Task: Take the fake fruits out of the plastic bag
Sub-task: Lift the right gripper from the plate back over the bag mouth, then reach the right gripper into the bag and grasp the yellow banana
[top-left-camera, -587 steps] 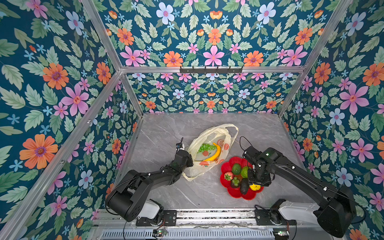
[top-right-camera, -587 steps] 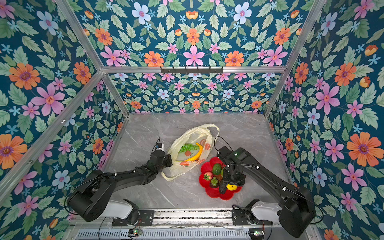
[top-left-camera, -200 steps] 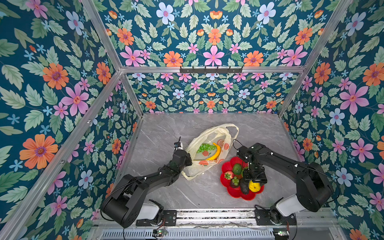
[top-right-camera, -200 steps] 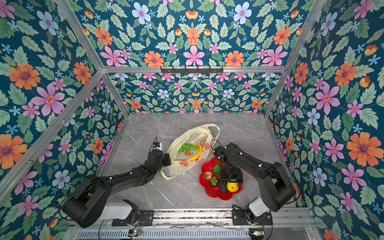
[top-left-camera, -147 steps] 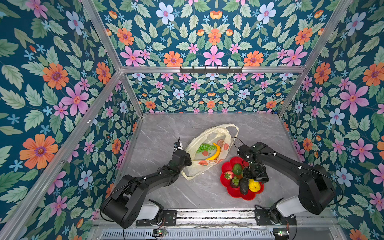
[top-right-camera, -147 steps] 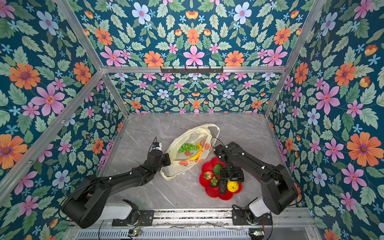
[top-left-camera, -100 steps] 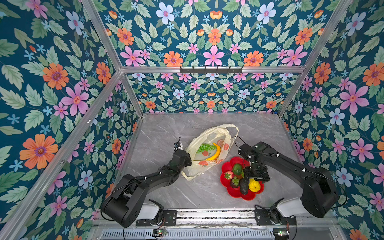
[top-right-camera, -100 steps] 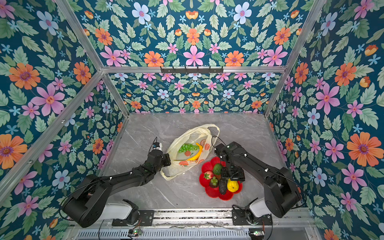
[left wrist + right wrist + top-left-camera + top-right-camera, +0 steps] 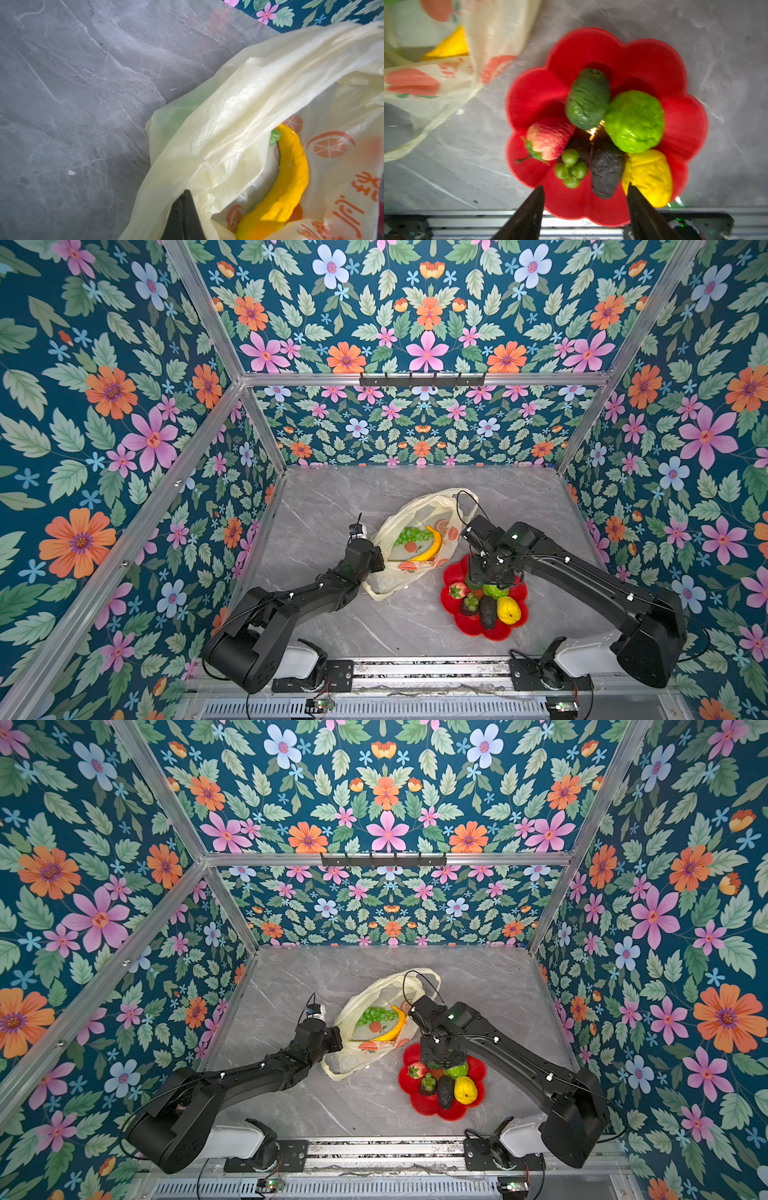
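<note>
Dark teal wallpaper with pink, orange and pale blue flowers and green leaves (image 9: 124, 406) covers the left, far and right walls. Silver aluminium frame bars (image 9: 291, 379) run up the corners and across the far wall, where a black hook rail (image 9: 422, 381) is mounted. The grey marble-patterned tabletop (image 9: 332, 497) is evenly lit. A silver metal rail (image 9: 432, 670) edges its near side.
</note>
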